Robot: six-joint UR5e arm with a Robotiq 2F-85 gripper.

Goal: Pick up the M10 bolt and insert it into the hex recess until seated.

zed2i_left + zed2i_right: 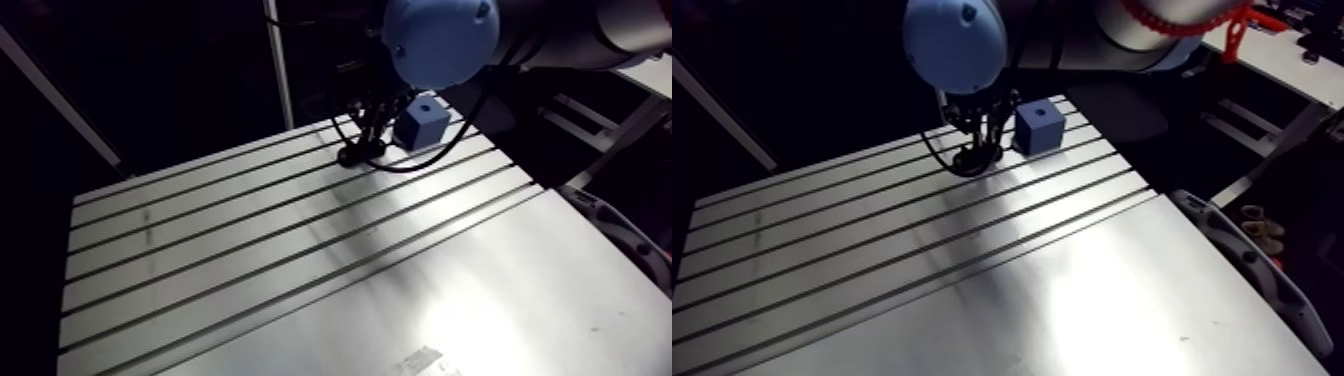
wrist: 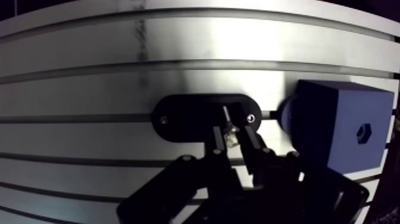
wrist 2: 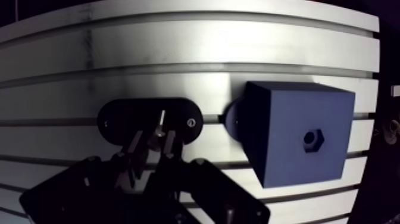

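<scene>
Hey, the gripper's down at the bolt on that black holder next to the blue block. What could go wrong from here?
The bolt is thin and stands on the black holder right at the gripper; an off-centre grasp might tilt or drop it. The blue block stands close beside the holder, so the gripper could nudge it. The hex recess is small; a tilted bolt may jam.
</scene>
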